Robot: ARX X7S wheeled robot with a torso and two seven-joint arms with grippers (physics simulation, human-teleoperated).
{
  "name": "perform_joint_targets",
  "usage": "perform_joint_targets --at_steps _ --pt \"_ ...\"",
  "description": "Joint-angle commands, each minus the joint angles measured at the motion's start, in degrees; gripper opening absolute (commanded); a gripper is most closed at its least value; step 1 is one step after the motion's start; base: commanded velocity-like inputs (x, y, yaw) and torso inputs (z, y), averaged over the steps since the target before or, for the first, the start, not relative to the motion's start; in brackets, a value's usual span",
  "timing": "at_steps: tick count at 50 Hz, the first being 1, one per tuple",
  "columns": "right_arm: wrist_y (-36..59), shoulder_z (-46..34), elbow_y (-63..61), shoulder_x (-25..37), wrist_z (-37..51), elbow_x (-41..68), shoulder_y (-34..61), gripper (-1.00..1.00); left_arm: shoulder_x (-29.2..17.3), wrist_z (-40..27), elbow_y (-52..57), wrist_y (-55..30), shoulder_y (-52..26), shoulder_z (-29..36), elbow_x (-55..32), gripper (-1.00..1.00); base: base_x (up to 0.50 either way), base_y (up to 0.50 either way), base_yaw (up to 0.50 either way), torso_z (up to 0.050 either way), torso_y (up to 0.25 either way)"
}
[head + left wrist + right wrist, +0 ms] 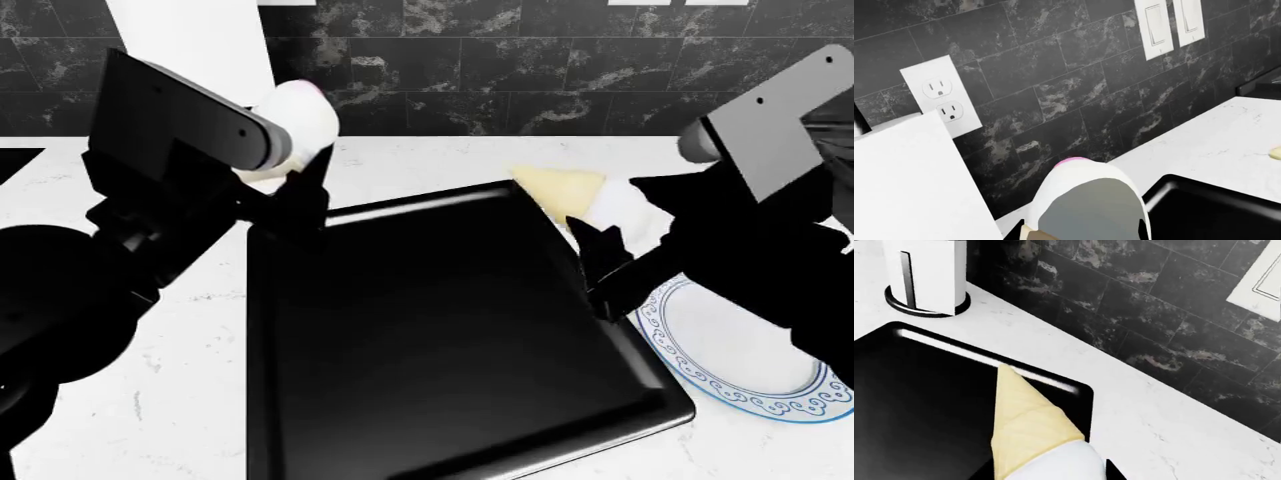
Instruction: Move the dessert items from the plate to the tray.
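White marbled bench [441,160], dark tiled wall along its rear edge. Tray [441,330]: black, flat, at bench centre, nothing lying on it. Plate [727,345]: white with blue rim pattern, just beside the tray toward the right edge. Left gripper [300,180]: closed on a white dessert, pink top uppermost, above the tray's rear left corner. Right gripper [601,250]: closed on an ice-cream cone [1024,422], tan tip pointing over the tray's rear right corner; scoop toward the jaws. Paper-towel roll [924,275]: upright in a stand, near the rear edge. Wall outlet [944,97] and switches [1171,25] on the tiles.
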Motion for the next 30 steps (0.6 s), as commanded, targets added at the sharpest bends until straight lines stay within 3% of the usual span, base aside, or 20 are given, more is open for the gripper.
perform_joint_targets --at_steps 1,13,23,24,30 --pt "4.7 -8.2 -2.9 -7.4 2.1 4.8 6.7 -1.0 -0.4 -1.4 0.7 -0.9 -0.6 -1.3 -1.6 -1.0 0.0 0.0 0.0 0.0 0.0" --pt "1.7 -15.8 -2.8 -9.1 -6.5 -5.7 1.2 -1.0 -0.9 -1.5 0.8 -0.3 -0.1 -2.1 -2.1 -1.0 0.0 0.0 0.0 0.0 0.0" --pt "2.6 -18.0 -2.6 -7.9 -7.4 -4.0 -0.2 -1.0 -0.7 -1.2 0.2 0.6 -0.1 -1.3 -1.5 -1.0 0.0 0.0 0.0 0.0 0.0" --pt "2.7 -18.0 -2.6 -7.9 -7.0 -3.5 -0.2 1.0 -0.8 -1.3 0.2 0.7 0.0 -1.3 -1.5 -1.0 0.0 0.0 0.0 0.0 0.0" --pt "2.9 -18.1 -2.6 -7.6 -5.7 -0.8 0.0 1.0 -0.9 -1.5 0.4 0.6 0.1 -1.5 -1.8 -1.0 0.0 0.0 0.0 0.0 0.0"
